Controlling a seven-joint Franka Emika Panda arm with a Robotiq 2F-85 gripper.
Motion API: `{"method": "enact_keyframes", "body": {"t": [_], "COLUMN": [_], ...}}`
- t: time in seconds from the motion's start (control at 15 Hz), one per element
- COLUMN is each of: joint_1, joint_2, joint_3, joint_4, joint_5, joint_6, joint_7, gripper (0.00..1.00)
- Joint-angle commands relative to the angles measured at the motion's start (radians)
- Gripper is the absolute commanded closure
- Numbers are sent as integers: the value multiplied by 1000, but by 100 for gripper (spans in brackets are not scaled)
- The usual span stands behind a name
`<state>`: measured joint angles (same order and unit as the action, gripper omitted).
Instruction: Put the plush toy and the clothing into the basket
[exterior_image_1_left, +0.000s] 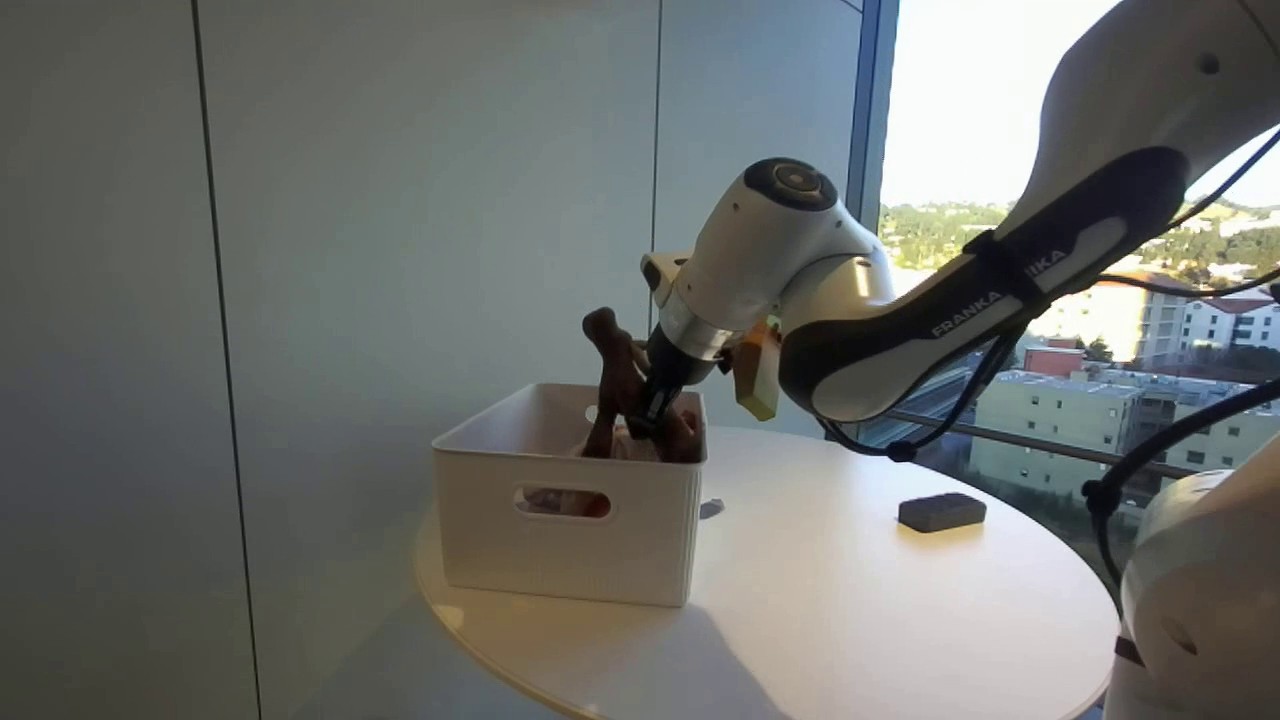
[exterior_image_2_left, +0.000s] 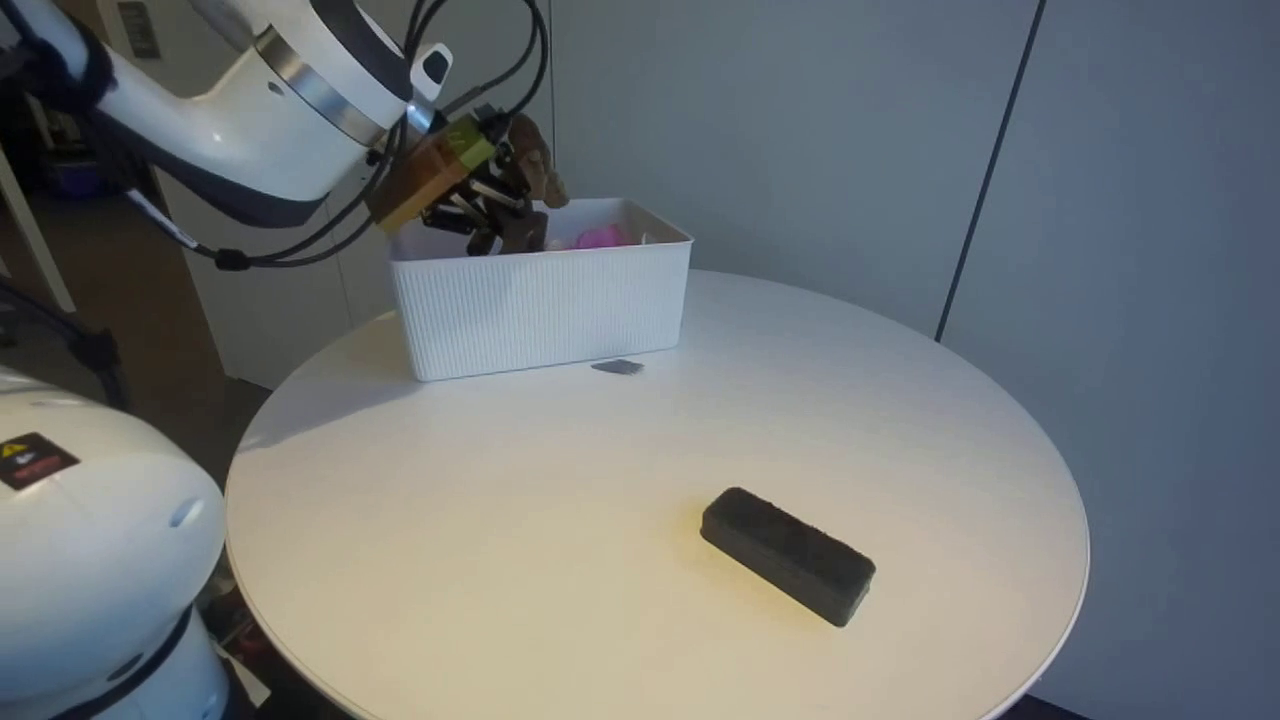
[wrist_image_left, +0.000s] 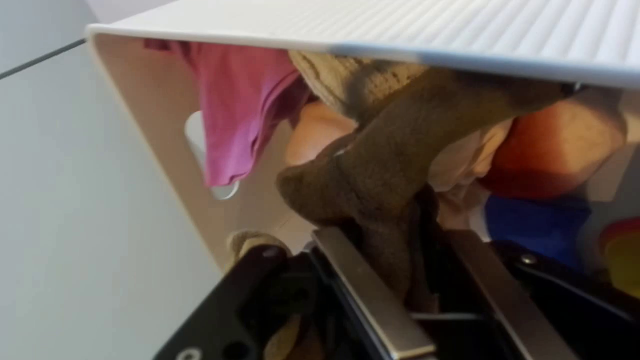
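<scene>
The plush toy (exterior_image_1_left: 618, 370) is brown with long limbs. It also shows in an exterior view (exterior_image_2_left: 538, 170) and in the wrist view (wrist_image_left: 395, 155). It is partly inside the white basket (exterior_image_1_left: 480, 530), with one limb sticking up above the rim. My gripper (exterior_image_1_left: 650, 415) points down at the basket opening. In the wrist view its fingers (wrist_image_left: 392, 235) are on both sides of a brown limb and appear shut on it. Pink clothing (wrist_image_left: 240, 95) lies inside the basket against the wall with a handle hole. It also shows in an exterior view (exterior_image_2_left: 602, 237).
The basket also holds an orange-red item (wrist_image_left: 555, 150), a blue item (wrist_image_left: 535, 227) and a ribbed beige piece (wrist_image_left: 345, 75). A dark block (exterior_image_2_left: 788, 556) lies on the round white table (exterior_image_2_left: 480, 520). A small grey flat piece (exterior_image_2_left: 618, 367) lies beside the basket. A wall stands behind.
</scene>
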<state>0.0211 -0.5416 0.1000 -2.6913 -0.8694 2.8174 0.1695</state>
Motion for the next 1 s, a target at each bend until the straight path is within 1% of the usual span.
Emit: {"method": "enact_keyframes", "body": {"t": [0.0, 0.13, 0.2, 0.27, 0.33, 0.4, 0.47, 0.67, 0.87, 0.93], "joint_1": [164, 286, 292, 234, 212, 202, 179, 133, 68, 32], "joint_2": [112, 111, 92, 69, 43, 18, -5, -74, -129, -147], "joint_3": [-135, -222, -223, -157, -134, -122, -107, -81, -72, -66], "joint_4": [29, 25, 28, 26, 24, 23, 16, 9, 11, 12], "joint_5": [211, 332, 371, 412, 398, 400, 379, 372, 375, 371], "joint_6": [-34, -113, -145, -151, -147, -149, -128, -89, -52, -34], "joint_7": [-254, -413, -475, -521, -528, -550, -548, -530, -481, -451], "gripper": [41, 27, 18, 11, 2, 0, 0, 0, 0, 0]}}
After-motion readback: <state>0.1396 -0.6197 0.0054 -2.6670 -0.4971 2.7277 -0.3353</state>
